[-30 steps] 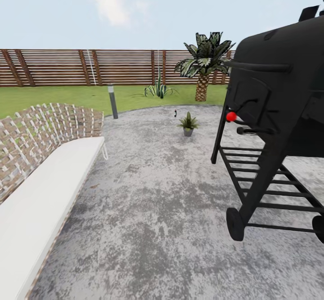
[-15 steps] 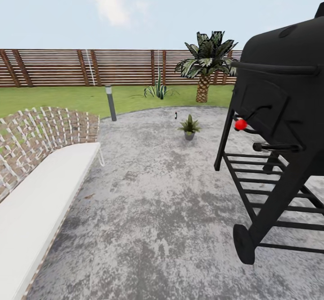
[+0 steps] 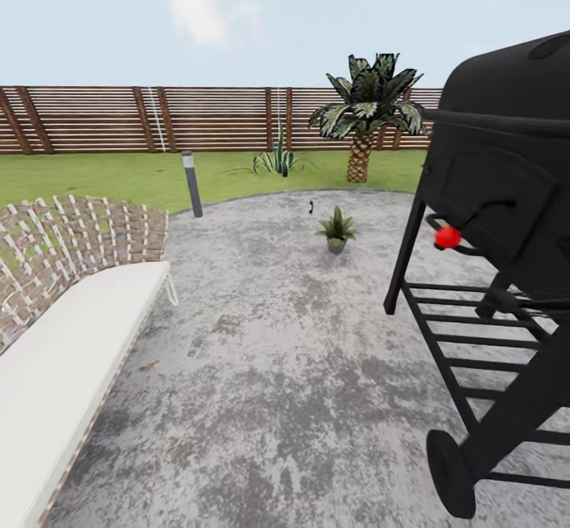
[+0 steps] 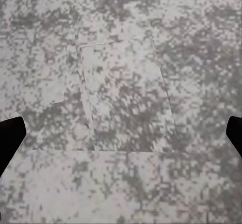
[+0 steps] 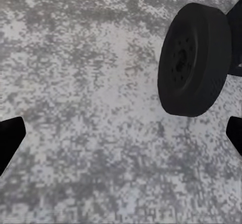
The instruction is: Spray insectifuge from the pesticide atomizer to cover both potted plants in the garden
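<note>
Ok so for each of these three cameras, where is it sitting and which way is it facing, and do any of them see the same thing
Head view: from the robot's head, forward across the stone patio toward the fence, with the potted plant, bench and grill.
Left wrist view: on the left arm, facing down at bare patio; dark fingers at both edges, wide apart.
Right wrist view: on the right arm, facing down at patio and a grill wheel; fingers wide apart.
Shared: the patio in all three; the grill in the head and right wrist views.

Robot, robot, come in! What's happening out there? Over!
Both end effectors open, empty. Small green leafy potted plant in grey pot ahead on mottled grey stone patio. Big black wheeled grill close on right.
</note>
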Controlling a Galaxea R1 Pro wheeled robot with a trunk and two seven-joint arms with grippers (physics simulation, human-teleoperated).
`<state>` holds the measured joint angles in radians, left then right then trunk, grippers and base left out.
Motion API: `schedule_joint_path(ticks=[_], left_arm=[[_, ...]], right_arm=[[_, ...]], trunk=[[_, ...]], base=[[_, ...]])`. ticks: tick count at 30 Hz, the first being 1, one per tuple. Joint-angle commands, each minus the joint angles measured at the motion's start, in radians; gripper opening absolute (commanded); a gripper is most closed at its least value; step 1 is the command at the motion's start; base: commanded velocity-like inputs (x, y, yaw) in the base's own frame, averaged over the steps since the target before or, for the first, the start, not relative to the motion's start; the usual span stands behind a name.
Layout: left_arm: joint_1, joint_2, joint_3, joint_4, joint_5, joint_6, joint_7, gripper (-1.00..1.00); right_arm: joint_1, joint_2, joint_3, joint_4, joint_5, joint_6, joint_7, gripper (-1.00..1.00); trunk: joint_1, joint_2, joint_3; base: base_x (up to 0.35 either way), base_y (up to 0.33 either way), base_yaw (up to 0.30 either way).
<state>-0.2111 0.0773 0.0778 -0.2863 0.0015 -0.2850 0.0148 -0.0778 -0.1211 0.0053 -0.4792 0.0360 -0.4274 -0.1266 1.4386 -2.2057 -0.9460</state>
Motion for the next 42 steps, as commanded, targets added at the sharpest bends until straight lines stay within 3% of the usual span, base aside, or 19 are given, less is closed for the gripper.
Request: schedule_joint_path(ticks=[1, 18, 36, 42], left_arm=[[-0.001, 0.000, 0.002, 0.001, 0.000, -0.003, 0.000, 1.00], [-0.001, -0.001, 0.002, 0.001, 0.000, -0.003, 0.000, 1.00], [-0.001, -0.001, 0.002, 0.001, -0.002, -0.003, 0.000, 1.00], [-0.054, 0.007, 0.003, -0.028, -0.007, 0.001, 0.000, 1.00]], right_arm=[[0.000, 0.000, 0.001, 0.000, 0.004, -0.002, -0.005, 1.00], [0.000, 0.000, 0.001, 0.003, 0.004, -0.004, -0.005, 1.00], [0.000, 0.000, 0.001, 0.004, 0.005, -0.004, -0.005, 1.00], [0.000, 0.000, 0.001, 0.004, 0.005, -0.004, -0.006, 1.00]], trunk=[[0.000, 0.000, -0.001], [0.000, 0.000, -0.001], [0.000, 0.000, -0.001], [0.000, 0.000, -0.001]], base=[[0.272, 0.180, 0.000], [0.279, 0.192, 0.000], [0.336, 0.012, 0.000], [0.339, 0.000, 0.000]])
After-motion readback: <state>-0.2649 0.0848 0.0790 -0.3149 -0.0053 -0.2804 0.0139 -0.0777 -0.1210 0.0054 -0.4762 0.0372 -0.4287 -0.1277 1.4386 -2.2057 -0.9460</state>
